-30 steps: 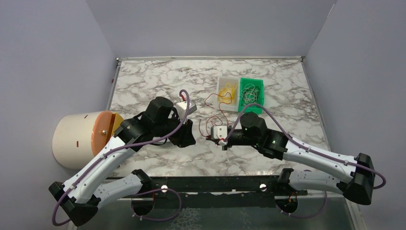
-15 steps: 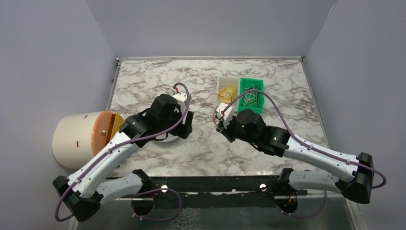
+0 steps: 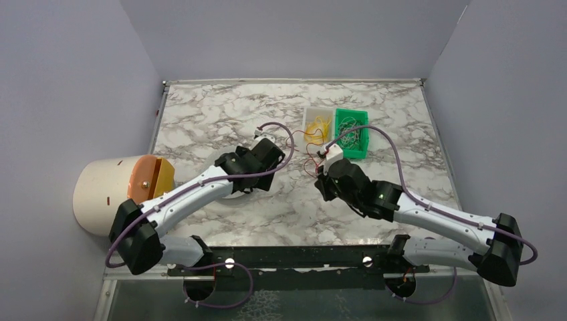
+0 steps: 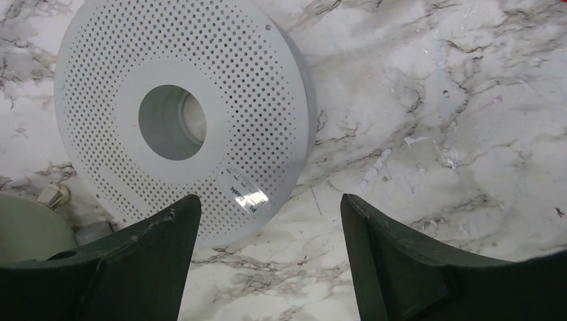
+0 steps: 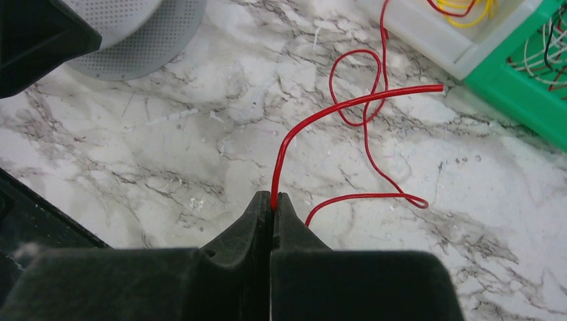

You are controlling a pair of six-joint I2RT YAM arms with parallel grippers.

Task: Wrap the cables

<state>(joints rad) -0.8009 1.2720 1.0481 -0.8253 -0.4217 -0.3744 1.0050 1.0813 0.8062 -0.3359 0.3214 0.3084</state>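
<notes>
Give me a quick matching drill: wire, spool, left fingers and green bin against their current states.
1 wire
2 spool
3 left fingers
4 green bin

A open, holding nothing
B lying flat, hole facing up
C pinched by right fingers
D holds pale wires

Pairs: 1-C, 2-B, 3-A, 4-D

One small label [image 4: 242,194] on the perforated disc [image 4: 267,100], at 5 o'clock from its hole; print glare-washed, illegible.
</notes>
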